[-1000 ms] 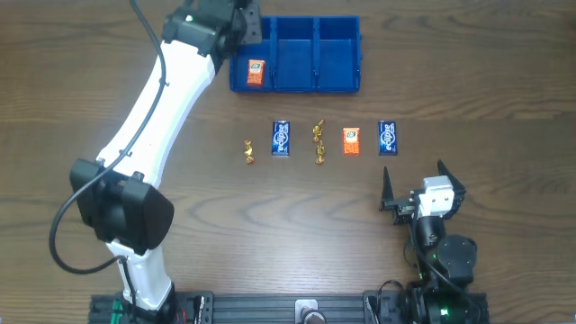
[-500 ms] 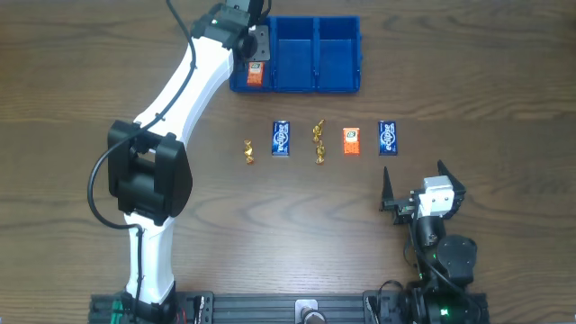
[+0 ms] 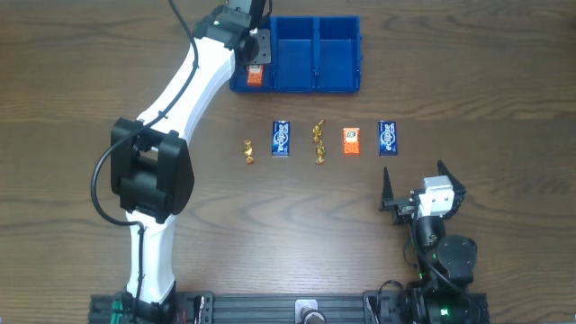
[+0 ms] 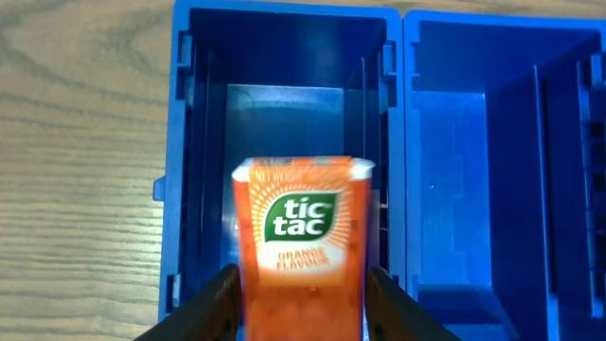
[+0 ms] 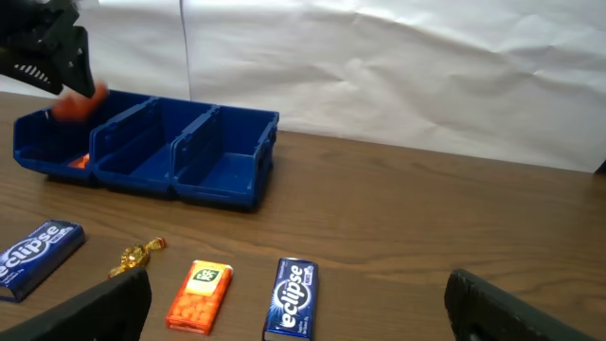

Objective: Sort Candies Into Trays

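A dark brown, wood-grained surface (image 3: 72,90) is seen throughout. Behind its far edge a creased white backdrop (image 5: 426,76) is hung, crossed by a vertical seam (image 5: 182,47).

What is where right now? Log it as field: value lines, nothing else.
left gripper: letting go of an orange candy box, over the left compartment of the blue tray
right gripper: open, holding nothing, low near its own base
blue packs: two, lying on the table
orange box: on the table, just left of the right-hand blue pack
gold-wrapped candies: one left of the left-hand blue pack, a pair right of it
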### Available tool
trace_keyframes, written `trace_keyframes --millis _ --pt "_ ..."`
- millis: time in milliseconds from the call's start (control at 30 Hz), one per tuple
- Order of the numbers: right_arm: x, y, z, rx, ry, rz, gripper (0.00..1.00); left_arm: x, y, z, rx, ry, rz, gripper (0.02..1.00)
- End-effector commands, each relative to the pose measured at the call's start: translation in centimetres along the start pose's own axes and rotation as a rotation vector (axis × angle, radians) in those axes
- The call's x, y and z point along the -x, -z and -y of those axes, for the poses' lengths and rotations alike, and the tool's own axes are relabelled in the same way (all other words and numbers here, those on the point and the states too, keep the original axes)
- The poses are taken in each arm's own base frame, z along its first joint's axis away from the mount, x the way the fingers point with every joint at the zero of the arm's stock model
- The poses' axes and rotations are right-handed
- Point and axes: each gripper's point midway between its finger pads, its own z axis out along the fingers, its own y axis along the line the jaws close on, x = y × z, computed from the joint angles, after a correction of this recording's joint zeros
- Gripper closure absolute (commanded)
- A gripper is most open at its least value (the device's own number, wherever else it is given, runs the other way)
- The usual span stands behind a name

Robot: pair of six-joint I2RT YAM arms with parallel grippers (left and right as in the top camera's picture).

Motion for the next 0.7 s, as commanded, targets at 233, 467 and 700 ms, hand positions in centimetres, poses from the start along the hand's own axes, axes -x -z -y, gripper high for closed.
trace_keyframes --millis 233,467,700 --pt "-0.1 0.0 0.0 -0.002 0.013 -0.002 0.003 0.0 -0.5 -0.2 0.001 -0.004 -0.003 0.226" --pt "-0.1 0.0 0.0 -0.002 0.013 -0.002 0.003 1.6 5.0 3.2 -0.053 0.013 0.081 0.093" --pt "-0.1 0.0 0.0 -0.002 0.013 -0.002 0.003 -3.9 8.4 12.5 -0.084 -0.006 0.058 0.080"
